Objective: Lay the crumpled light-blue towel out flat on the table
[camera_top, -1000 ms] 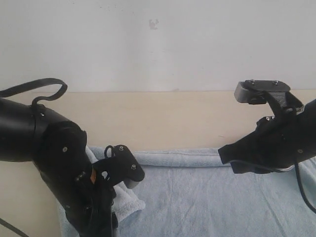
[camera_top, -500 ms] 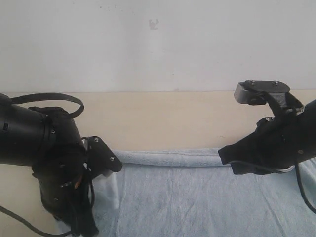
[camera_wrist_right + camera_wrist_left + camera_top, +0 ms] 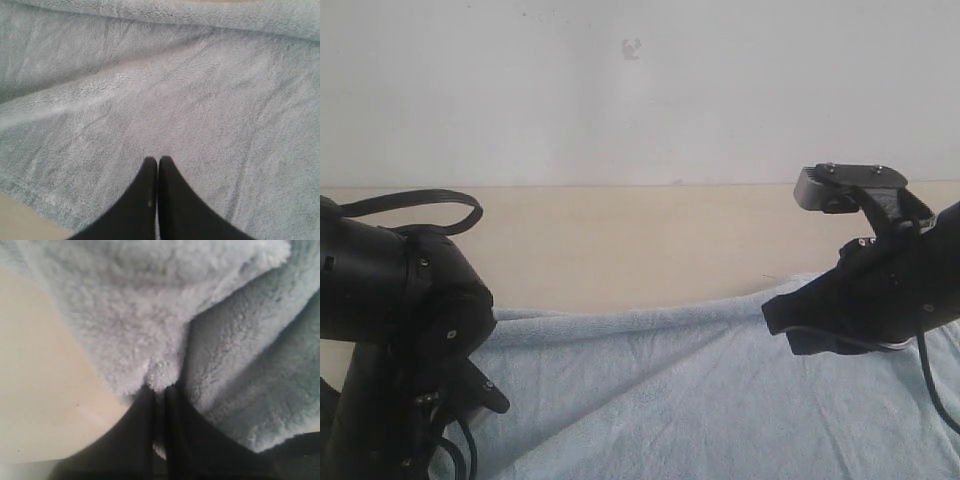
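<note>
Item under inspection: pale light-blue fluffy fleece towel (image 3: 700, 400). In the exterior view it covers the lower centre and lower right of the frame, lying on the wide pale beige matte table (image 3: 640, 240). It is not flat. Its far edge forms a rolled ridge that climbs from centre left to the black right arm (image 3: 880, 300), and long diagonal creases run from lower left to upper right.

Left gripper (image 3: 159, 390): jaws all but closed, with a thick tuft of the fleece pinched between the tips. A fold bulges above them and bare table shows beside it.

Right gripper (image 3: 158, 162): fingers pressed together, tips clear above the fleece pile. No cloth is caught between them. Shallow ridges cross the surface below the tips.
</note>
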